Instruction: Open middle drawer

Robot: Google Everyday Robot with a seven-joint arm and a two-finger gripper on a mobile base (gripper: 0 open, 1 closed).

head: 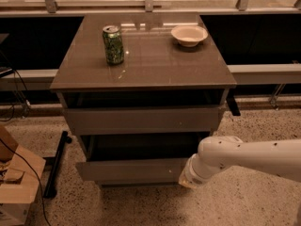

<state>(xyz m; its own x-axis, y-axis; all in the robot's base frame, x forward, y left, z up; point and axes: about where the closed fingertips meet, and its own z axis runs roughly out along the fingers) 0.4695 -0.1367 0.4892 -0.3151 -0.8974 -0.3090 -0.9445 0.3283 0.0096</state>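
Note:
The middle drawer is a flat grey-brown handleless front, pulled well out of the cabinet toward me. A dark opening shows behind it. My gripper, at the end of the white arm, sits at the right end of this drawer front, touching or very close to its edge. The gripper's tip is mostly hidden by the wrist. The drawer below is hidden under the pulled-out front.
The top drawer front stands slightly out under the cabinet top. A green can and a pale bowl stand on top. A cardboard box, cables and a black bar lie on the floor at left.

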